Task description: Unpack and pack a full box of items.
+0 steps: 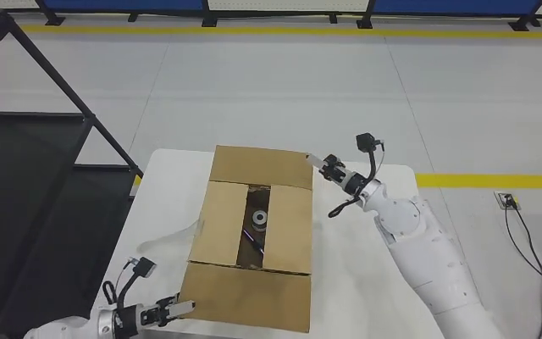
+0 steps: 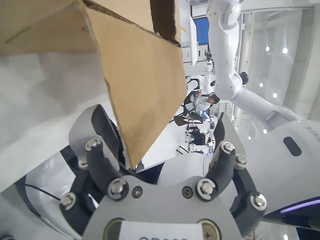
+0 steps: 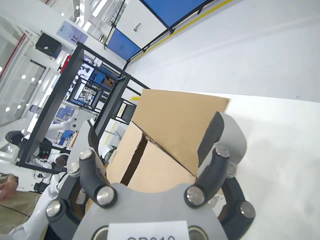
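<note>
box (image 1: 250, 292): plain brown cardboard, dark gap between the flaps, grey round part (image 1: 260, 219) inside. desk (image 1: 364, 271): white. left hand (image 2: 162, 116) and right hand (image 3: 155, 123): grey metal, black pads, silver screws. floor (image 1: 279, 85): pale grey, yellow stripe (image 1: 254, 30).

Bright, even overhead light is filling the top view, and the white table (image 1: 347, 271) is nearing glare at the lower right of the frame. Only faint, soft-edged shadows are forming around the box (image 1: 254, 297). Ceiling lamps (image 2: 285, 50) are flaring as round spots in the left wrist view. Straight lines are bending toward both wrist views' edges.
</note>
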`<state>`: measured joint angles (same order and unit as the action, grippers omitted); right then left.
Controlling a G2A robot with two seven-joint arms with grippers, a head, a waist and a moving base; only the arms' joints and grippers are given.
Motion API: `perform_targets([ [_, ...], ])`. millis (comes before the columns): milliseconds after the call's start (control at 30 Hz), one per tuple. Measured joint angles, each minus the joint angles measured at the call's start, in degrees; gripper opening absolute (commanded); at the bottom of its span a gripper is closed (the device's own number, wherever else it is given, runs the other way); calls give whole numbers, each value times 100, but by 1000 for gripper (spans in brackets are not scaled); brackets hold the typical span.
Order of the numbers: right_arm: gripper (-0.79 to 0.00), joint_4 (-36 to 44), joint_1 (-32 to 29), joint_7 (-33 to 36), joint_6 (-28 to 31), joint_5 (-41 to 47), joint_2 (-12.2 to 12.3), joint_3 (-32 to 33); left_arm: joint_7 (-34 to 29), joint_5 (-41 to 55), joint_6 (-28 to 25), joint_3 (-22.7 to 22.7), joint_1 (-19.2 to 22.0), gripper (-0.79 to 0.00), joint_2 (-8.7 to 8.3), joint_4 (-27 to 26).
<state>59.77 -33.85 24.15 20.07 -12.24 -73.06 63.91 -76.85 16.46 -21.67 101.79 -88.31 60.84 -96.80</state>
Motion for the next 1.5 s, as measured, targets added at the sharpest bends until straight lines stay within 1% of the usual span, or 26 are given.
perform_targets([
  [200, 0, -852, 406, 71, -88, 155, -152, -284, -67, 536, -37, 14, 6, 0, -35, -50],
  [333, 0, -1518, 701, 128, 91, 408, -316, -533, 23, 780, -30, -7, -1, 0, -49, -159],
  [467, 0, -2153, 967, 351, 300, 759, -480, -711, 253, 1008, 85, -102, 60, 0, -49, -191],
  [600, 0, -2682, 1173, 739, 732, 1325, -649, -792, 524, 1117, 194, -186, 152, 0, -48, -207],
  [700, 0, -3043, 1302, 1119, 1165, 1860, -757, -770, 811, 1096, 273, -237, 195, 0, -48, -263],
  [833, 0, -3392, 1450, 1527, 1614, 2366, -821, -673, 1204, 1017, 350, -292, 210, 0, -43, -360],
  [1033, 0, -3653, 1608, 2145, 2126, 2938, -823, -466, 1865, 729, 470, -443, 231, 0, -28, -492],
  [1167, 0, -3651, 1694, 2554, 2323, 3151, -774, -338, 2159, 621, 535, -539, 295, 0, -22, -525],
  [1267, 0, -3543, 1710, 2871, 2422, 3297, -727, -244, 2404, 493, 578, -622, 339, 0, -15, -592],
  [1367, 0, -3380, 1709, 3013, 2500, 3311, -668, -163, 2792, 10, 573, -708, 352, 0, -10, -716],
  [1500, 0, -2987, 1618, 3260, 2561, 3263, -586, -93, 3168, -403, 597, -888, 381, 0, 6, -846],
])
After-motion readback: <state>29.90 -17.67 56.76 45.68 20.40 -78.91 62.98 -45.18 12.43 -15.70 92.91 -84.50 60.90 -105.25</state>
